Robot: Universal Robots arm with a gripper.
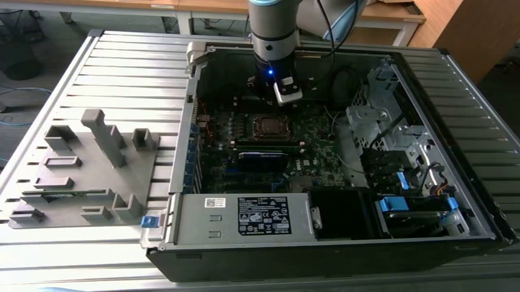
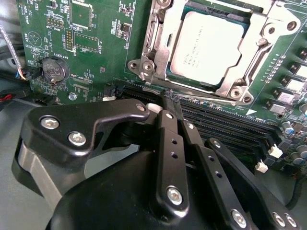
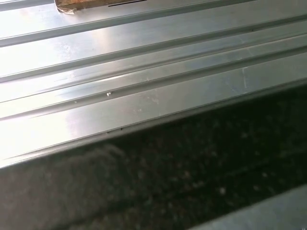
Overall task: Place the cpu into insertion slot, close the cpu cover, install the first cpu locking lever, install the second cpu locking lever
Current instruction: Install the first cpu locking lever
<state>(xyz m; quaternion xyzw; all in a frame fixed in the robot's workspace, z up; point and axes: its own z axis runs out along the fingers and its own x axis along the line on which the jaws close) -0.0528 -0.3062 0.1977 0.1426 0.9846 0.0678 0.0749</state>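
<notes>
The arm reaches down from above into the open computer case (image 1: 325,263), which lies on its side on a ribbed metal table (image 1: 122,67); in the first wrist view that table's grooved surface (image 3: 144,57) runs beside a dark edge. In the exterior view the gripper (image 1: 286,96) hangs just above the green motherboard (image 1: 317,152), near the insertion slot (image 1: 268,125) but on its far side, touching nothing. In the second wrist view the gripper (image 2: 170,100) has its black fingers (image 2: 165,124) brought together at the tips with nothing between them, so it is clenched and empty, poised over the long black memory slots (image 2: 225,125) just beside the socket. The cpu (image 2: 211,45) sits flat in the socket, its dull silver top showing through the window of the cpu cover (image 2: 160,50), which lies down around it. A thin wire locking lever (image 2: 254,62) runs along one side of the frame; it seems to lie low against the board, though whether it is hooked under its catch is hard to tell from this angle. A round coin battery (image 2: 53,69) sits on the board well apart from the socket. On the table, at the exterior view's left of the case, stands a grey fixture block (image 1: 81,176) with upright posts, and a grey labelled power supply box (image 1: 243,216) fills the near corner of the case.
</notes>
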